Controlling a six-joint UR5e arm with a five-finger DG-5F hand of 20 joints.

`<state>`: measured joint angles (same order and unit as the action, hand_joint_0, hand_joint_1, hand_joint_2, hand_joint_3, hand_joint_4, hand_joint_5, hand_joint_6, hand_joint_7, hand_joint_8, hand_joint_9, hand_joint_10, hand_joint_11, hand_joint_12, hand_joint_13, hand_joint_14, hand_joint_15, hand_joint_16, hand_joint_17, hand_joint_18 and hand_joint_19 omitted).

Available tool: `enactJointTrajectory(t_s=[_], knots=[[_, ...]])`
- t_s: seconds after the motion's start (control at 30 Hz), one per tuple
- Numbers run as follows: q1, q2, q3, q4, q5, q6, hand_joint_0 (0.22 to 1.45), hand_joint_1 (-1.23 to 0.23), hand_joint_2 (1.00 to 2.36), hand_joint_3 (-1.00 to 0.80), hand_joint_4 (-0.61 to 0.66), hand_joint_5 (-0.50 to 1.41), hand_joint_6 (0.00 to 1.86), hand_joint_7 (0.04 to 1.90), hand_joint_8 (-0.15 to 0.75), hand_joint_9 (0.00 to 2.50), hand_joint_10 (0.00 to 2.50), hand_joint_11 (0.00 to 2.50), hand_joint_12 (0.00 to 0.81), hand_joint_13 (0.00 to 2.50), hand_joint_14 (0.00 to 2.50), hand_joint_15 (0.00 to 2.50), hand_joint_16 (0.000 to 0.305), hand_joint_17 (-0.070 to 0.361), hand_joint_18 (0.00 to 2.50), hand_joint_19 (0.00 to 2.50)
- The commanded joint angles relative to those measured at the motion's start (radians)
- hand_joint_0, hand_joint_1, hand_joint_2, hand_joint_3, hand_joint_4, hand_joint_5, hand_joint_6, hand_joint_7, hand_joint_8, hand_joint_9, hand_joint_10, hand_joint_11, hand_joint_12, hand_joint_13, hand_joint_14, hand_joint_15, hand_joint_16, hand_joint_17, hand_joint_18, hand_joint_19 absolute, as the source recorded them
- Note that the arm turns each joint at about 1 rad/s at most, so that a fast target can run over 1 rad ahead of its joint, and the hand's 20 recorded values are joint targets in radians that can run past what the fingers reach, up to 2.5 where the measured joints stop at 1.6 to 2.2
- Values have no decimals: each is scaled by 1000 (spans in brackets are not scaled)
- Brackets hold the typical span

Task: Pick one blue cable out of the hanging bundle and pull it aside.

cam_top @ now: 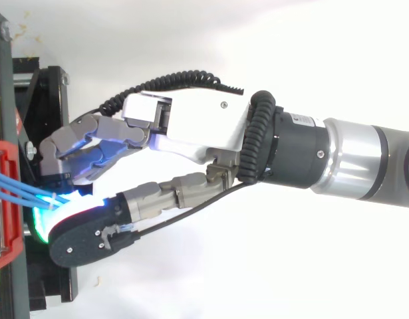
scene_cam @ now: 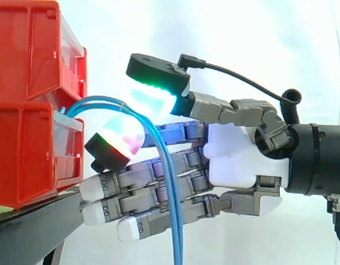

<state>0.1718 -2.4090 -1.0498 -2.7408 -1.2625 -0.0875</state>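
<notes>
Several blue cables (scene_cam: 171, 204) leave the lower red bin, arc to the right and hang straight down in front of the hand (scene_cam: 241, 154). The hand reaches in level from the right. Its thumb pad (scene_cam: 153, 96) glows green and cyan above the arc. One finger is bent up, and its pad (scene_cam: 121, 139) glows red and green just under the arc. The cables (cam_top: 24, 189) run into the narrow gap between thumb (cam_top: 81, 232) and that finger, pinched there. I cannot tell whether one or more are held. The other fingers (scene_cam: 109, 187) lie straight, below and behind the cables.
Two red bins are stacked at the left, the lower one (scene_cam: 26, 154) on a black stand (scene_cam: 31, 232). The straight fingertips are close to the lower bin's front. A white curtain hangs behind. Open room lies below and right of the hand.
</notes>
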Motion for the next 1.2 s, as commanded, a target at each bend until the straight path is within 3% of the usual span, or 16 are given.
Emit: enactJointTrajectory(t_s=[0.0,0.47,0.53,0.63,0.97,1.17], knots=[[0,1,5,-2,-2,0,591,-699,1025,-168,190,-195,840,1144,299,653,10,305,347,548,9,240,54,121,561,357],[-6,1,17,-26,-3,5,691,-870,1009,-409,111,-198,856,1052,277,676,14,365,323,572,10,245,51,115,617,338],[-6,1,17,-26,-3,11,694,-882,1002,-476,92,-189,872,1166,283,714,13,392,322,598,11,256,50,112,637,349],[-6,-1,17,-26,0,12,676,-884,1000,-500,96,-177,875,1180,284,737,13,399,318,615,11,278,49,111,641,360],[-6,1,17,-26,0,15,445,-675,1000,-500,179,-152,860,1187,337,812,13,413,372,665,11,288,59,133,709,378],[-8,-1,17,-25,0,15,423,-502,1000,-500,186,-151,847,1185,361,837,12,408,389,674,12,294,64,143,735,393]])
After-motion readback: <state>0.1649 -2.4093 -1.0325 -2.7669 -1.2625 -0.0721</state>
